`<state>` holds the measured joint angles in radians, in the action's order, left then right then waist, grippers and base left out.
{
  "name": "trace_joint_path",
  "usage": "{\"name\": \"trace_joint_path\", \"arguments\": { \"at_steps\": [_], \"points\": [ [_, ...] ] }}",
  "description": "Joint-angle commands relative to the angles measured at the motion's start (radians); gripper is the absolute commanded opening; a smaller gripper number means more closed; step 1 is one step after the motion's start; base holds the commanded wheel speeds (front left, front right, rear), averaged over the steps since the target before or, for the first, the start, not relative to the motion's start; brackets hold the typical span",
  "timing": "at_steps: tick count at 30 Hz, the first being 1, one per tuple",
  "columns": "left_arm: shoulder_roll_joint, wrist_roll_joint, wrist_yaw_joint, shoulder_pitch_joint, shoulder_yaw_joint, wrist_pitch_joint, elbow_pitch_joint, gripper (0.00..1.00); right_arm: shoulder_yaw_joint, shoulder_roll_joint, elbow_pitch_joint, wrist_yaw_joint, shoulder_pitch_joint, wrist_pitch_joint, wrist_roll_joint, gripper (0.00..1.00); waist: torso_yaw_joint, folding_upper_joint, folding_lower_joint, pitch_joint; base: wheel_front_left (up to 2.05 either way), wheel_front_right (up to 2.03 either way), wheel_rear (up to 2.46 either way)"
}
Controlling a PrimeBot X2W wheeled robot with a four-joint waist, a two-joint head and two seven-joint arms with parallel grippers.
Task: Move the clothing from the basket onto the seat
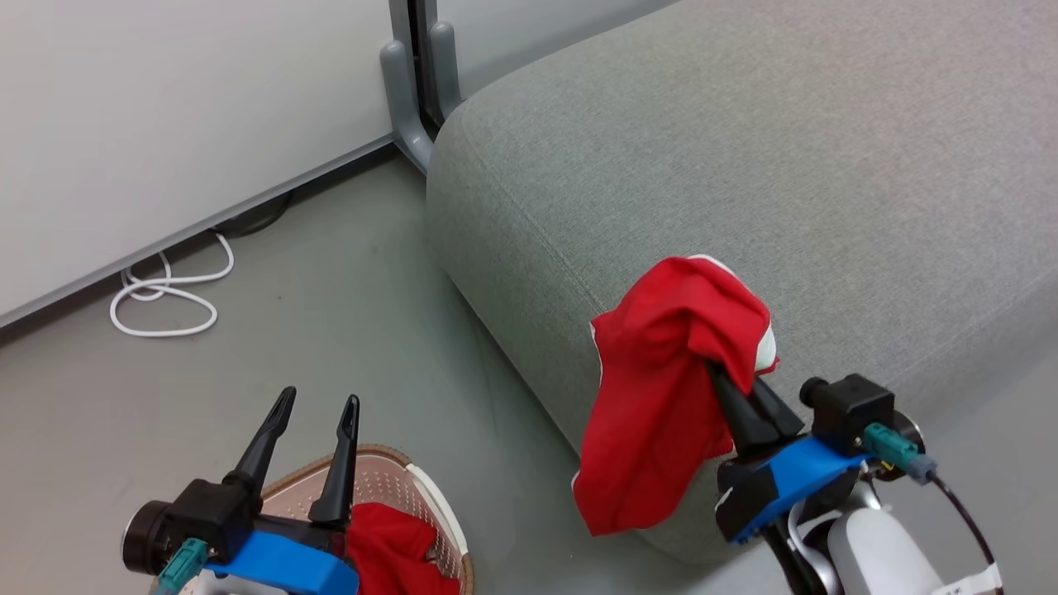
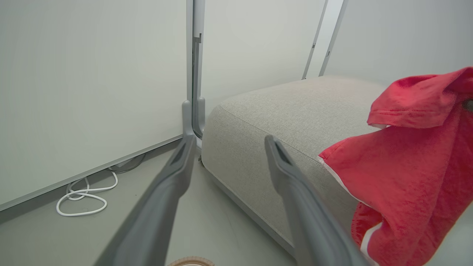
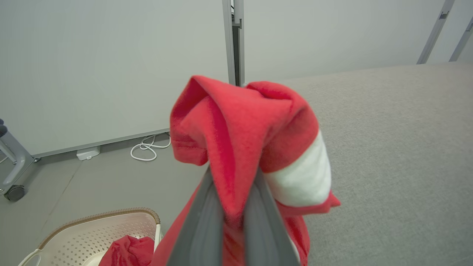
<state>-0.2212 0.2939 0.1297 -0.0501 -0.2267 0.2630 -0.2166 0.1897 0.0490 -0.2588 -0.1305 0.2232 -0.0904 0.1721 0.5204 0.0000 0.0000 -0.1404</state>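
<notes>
**Surroundings.** A pale wall panel meets the grey floor. A looped white cable lies on the floor at the foot of the wall. A grey upright post stands just beside the far corner of the seat. A grey wheeled leg appears at the left edge of the right wrist view.

**Pincers.** The right pincer is clamped on the held garment, which is red with a white panel. The cloth is bunched over the fingertips and hangs in front of the seat's near corner. Whether it touches the upholstery cannot be told. The left pincer has its fingers spread apart and holds nothing.

**Container.** The basket stands on the floor near the seat but apart from it, below the left pincer. Inside lies the second garment, red and crumpled, partly hidden by that pincer's blue mount.
</notes>
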Motion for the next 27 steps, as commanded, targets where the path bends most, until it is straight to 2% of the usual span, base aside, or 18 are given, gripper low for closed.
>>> {"name": "trace_joint_path", "arguments": {
  "at_steps": [1, 8, 14, 19, 27],
  "points": [
    [-0.009, 0.003, 0.001, -0.018, -0.002, 0.003, 0.003, 1.0, -0.008, 0.003, -0.001, 0.0, 0.025, -0.005, 0.01, 0.0, -0.009, 0.0, 0.0, -0.014, 0.0, 0.0, 0.0],
    [-0.044, -0.004, 0.001, -0.067, -0.018, 0.003, 0.027, 1.0, -0.089, 0.003, -0.045, 0.0, 0.187, 0.003, 0.043, 0.0, -0.057, 0.0, 0.0, -0.118, 0.0, 0.0, 0.0],
    [-0.09, -0.011, 0.001, -0.133, -0.044, 0.003, 0.076, 1.0, -0.247, 0.017, -0.107, 0.0, 0.401, 0.025, 0.034, 0.0, -0.117, 0.0, 0.0, -0.271, 0.0, 0.0, 0.0],
    [-0.133, -0.015, 0.001, -0.188, -0.036, 0.001, 0.144, 1.0, -0.386, 0.076, -0.152, 0.0, 0.589, 0.057, 0.054, 0.0, -0.162, 0.0, 0.0, -0.415, 0.0, 0.0, 0.0],
    [-0.181, -0.029, -0.009, -0.241, -0.018, -0.016, 0.272, 1.0, -0.606, 0.202, -0.234, 0.0, 0.81, 0.092, -0.016, 0.0, -0.23, 0.0, 0.0, -0.585, 0.0, 0.0, 0.0]
  ]
}}
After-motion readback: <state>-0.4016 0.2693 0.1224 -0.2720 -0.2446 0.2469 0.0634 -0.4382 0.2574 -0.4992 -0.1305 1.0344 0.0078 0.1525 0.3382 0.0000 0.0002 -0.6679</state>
